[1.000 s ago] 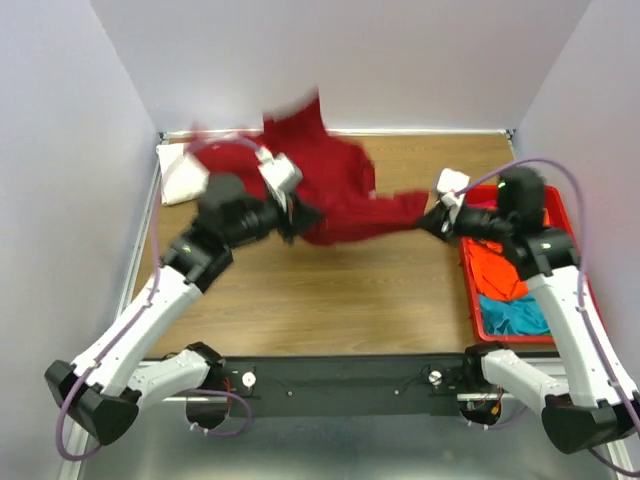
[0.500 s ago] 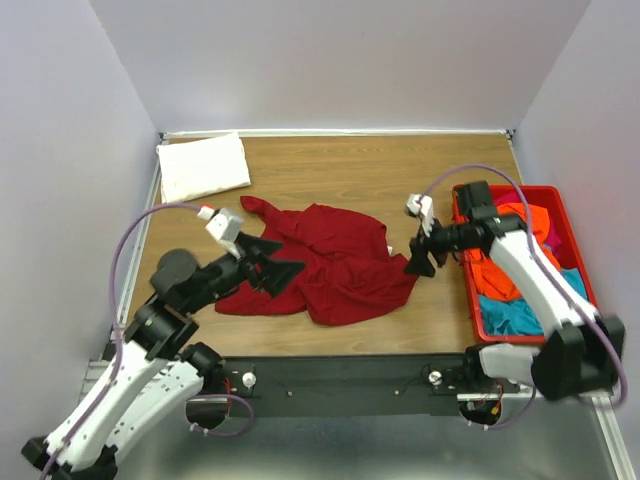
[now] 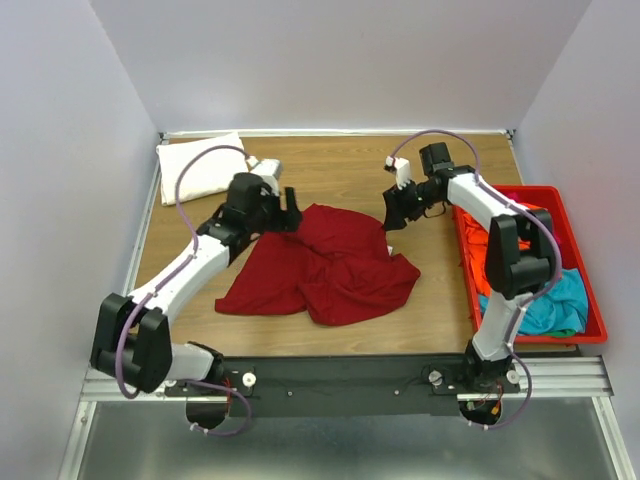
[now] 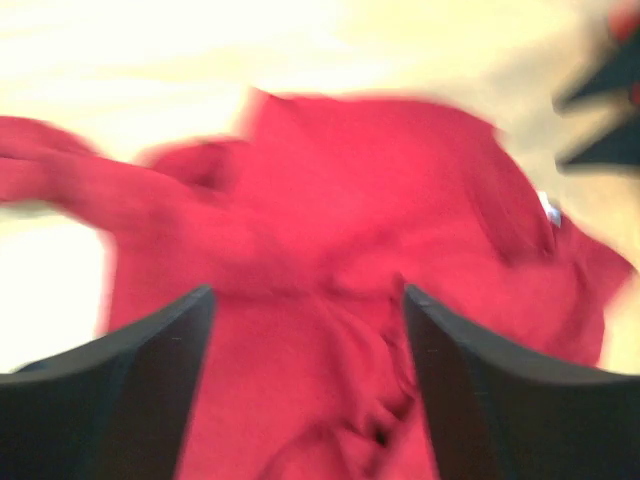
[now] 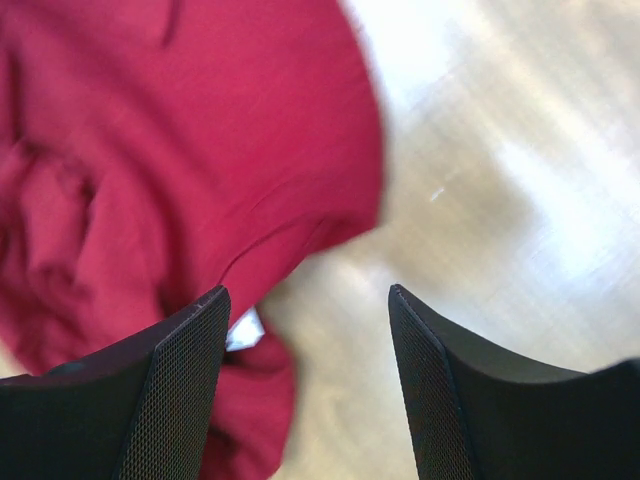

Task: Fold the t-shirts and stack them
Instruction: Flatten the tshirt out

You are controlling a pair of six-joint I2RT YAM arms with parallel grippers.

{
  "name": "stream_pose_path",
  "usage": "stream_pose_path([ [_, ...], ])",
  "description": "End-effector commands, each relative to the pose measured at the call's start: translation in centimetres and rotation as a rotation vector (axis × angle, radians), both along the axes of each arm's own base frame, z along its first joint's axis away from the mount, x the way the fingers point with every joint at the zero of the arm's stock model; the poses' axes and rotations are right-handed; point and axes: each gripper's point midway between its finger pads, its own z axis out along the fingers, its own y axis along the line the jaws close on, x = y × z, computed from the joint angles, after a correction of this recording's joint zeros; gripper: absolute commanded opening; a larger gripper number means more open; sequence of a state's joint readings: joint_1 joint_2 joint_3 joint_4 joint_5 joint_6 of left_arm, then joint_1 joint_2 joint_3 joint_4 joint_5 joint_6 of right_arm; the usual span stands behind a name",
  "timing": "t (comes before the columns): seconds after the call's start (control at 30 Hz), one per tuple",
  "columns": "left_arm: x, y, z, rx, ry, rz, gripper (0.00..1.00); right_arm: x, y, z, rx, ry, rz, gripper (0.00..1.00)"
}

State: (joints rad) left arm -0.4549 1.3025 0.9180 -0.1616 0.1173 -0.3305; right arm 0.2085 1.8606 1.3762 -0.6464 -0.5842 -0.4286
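Note:
A dark red t-shirt [image 3: 325,265] lies crumpled and loose on the wooden table [image 3: 340,165] near the middle. My left gripper [image 3: 291,212] hovers over its back left edge. In the left wrist view that gripper [image 4: 305,330] is open, with the blurred red cloth [image 4: 370,200] below the gap and nothing pinched. My right gripper [image 3: 390,216] hangs at the shirt's back right corner. In the right wrist view it [image 5: 305,300] is open over bare wood beside the red shirt [image 5: 180,150] and its white label [image 5: 243,328]. A folded white t-shirt [image 3: 200,166] rests at the back left.
A red plastic bin [image 3: 592,300] stands along the right edge, holding an orange t-shirt [image 3: 480,255] and a teal one [image 3: 552,300]. The right arm reaches across the bin's back corner. Walls close the table on three sides.
Both grippers have let go of the dark red shirt, which dropped from mid-air onto the table. Both arms then came down over the shirt's far edge.

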Motion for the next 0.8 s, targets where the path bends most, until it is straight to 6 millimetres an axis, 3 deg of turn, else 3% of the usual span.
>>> stream_pose_path([
  [0.0,3.8,3.5,-0.1,-0.063,-0.009,0.097,0.77,3.3,0.2,-1.3,-0.033,0.007,-0.07,0.71],
  [0.17,5.5,2.5,-4.2,-0.07,0.127,0.073,0.76,5.1,0.2,-3.7,-0.063,0.038,-0.09,0.71],
  [0.47,6.2,1.4,-6.4,-0.063,0.19,0.05,0.75,5.5,0.3,-5.8,-0.079,0.07,-0.101,0.71],
  [0.53,6.4,1.8,-7.3,-0.038,0.213,0.096,0.73,5.8,0.4,-5.8,-0.075,0.068,-0.105,0.71],
  [0.7,6.1,1.5,-11.0,0.021,0.306,0.101,0.55,6.2,0.9,-6.2,-0.063,0.082,-0.11,0.71],
  [0.77,6.0,0.9,-11.2,0.022,0.31,0.083,0.46,5.9,1.1,-6.4,-0.064,0.089,-0.106,0.71],
])
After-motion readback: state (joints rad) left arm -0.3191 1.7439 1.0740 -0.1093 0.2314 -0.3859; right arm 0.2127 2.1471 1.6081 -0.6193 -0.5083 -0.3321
